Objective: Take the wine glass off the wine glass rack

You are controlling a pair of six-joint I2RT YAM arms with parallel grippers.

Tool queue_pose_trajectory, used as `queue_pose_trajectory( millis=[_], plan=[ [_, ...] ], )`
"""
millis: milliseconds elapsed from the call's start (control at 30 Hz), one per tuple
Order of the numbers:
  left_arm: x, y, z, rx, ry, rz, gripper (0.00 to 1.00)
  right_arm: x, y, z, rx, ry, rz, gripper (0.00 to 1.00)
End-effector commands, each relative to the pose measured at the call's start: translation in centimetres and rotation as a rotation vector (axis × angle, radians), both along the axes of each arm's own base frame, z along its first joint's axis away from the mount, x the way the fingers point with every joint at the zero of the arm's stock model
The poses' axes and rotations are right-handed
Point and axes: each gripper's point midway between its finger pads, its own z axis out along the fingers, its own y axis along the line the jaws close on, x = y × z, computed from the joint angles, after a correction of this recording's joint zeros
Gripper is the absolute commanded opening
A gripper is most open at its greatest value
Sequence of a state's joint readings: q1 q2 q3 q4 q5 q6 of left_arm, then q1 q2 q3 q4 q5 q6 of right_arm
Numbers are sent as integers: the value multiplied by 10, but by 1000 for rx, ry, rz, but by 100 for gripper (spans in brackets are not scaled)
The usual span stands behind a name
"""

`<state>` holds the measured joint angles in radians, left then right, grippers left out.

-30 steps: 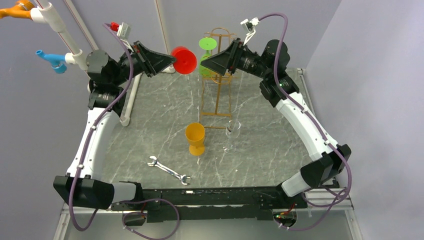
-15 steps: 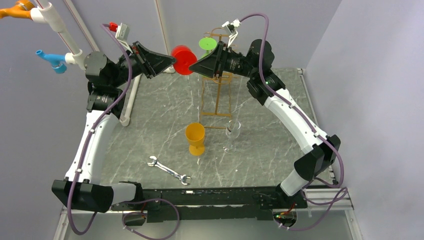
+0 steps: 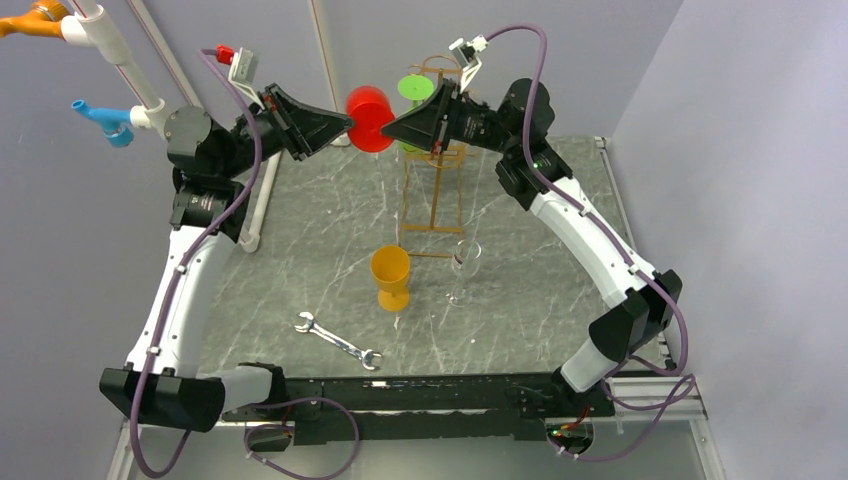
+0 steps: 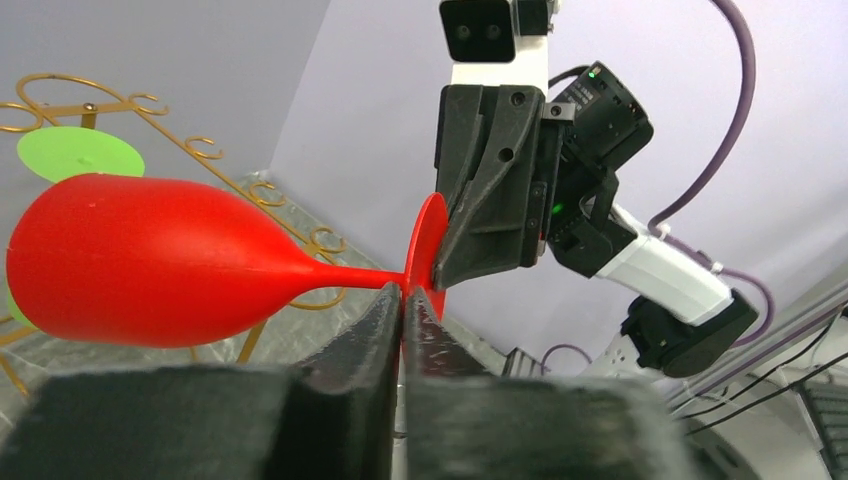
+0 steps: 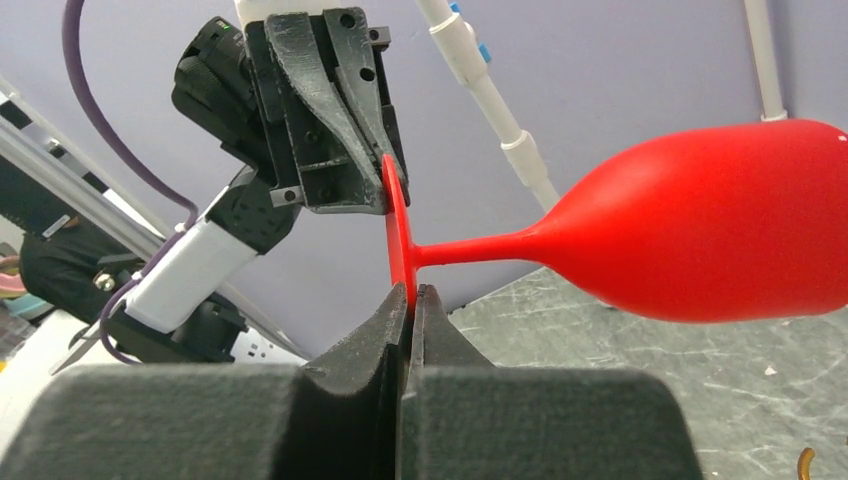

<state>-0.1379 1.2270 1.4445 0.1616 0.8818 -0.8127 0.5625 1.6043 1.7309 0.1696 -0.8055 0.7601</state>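
Note:
A red wine glass (image 3: 370, 118) hangs on its side in mid-air, left of the gold wire wine glass rack (image 3: 432, 190) and free of it. My left gripper (image 3: 351, 121) is shut on the rim of its round foot (image 4: 428, 235), tips at the stem's base (image 4: 403, 292). My right gripper (image 3: 386, 127) pinches the same foot from the opposite side (image 5: 411, 290), jaws shut on its edge. The bowl (image 5: 720, 235) points to the right in the right wrist view. A green glass (image 3: 416, 88) still hangs upside down on the rack.
On the marble table stand an orange goblet (image 3: 390, 277) and a clear glass (image 3: 463, 270), with a wrench (image 3: 338, 340) nearer the arm bases. A white pipe frame (image 3: 130, 80) rises at the back left.
My right gripper swung left from beside the rack to the red glass's foot and shut on it. The left gripper and the glass barely moved.

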Motion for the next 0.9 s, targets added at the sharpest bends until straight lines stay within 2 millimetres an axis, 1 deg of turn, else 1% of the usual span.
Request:
queue_pose_trajectory(
  millis=[0,67,100,133,167,200,233,267,333,400,533,600,667,733,767,867],
  plan=[
    [-25,-4,22,30,-108,-31,17,-25,-9,30,65,-97,39,0],
    [-29,-3,23,57,-123,-36,50,-29,-10,35,77,-102,44,0],
    [-31,-3,24,66,-136,-38,60,-31,-12,39,85,-106,49,0],
    [-33,-3,25,74,-143,-37,69,-34,-13,42,93,-110,51,0],
    [-34,-2,26,79,-153,-25,76,-37,-15,46,101,-112,54,0],
    [-34,-1,27,87,-163,-17,86,-40,-17,49,111,-112,57,0],
    [-36,-1,28,94,-173,-15,92,-42,-21,52,122,-115,57,0],
    [-38,0,29,99,-183,-12,95,-45,-25,57,137,-122,58,0],
    [-39,2,31,110,-205,-5,98,-49,-31,62,157,-118,56,0],
    [-38,5,29,124,-198,4,98,-51,-37,67,164,-114,50,0],
    [-31,15,27,142,-176,24,96,-62,-50,73,180,-113,61,0],
    [-26,22,24,134,-166,17,96,-64,-58,74,186,-114,54,0],
    [-25,25,24,123,-180,-29,96,-67,-63,75,191,-113,53,0],
    [-27,26,20,122,-189,-117,96,-70,-67,77,198,-114,65,0],
    [-24,31,17,119,-181,-146,95,-73,-69,77,203,-113,79,0],
    [-24,40,18,70,-149,-230,91,-83,-74,80,223,-100,139,0]
  ],
)
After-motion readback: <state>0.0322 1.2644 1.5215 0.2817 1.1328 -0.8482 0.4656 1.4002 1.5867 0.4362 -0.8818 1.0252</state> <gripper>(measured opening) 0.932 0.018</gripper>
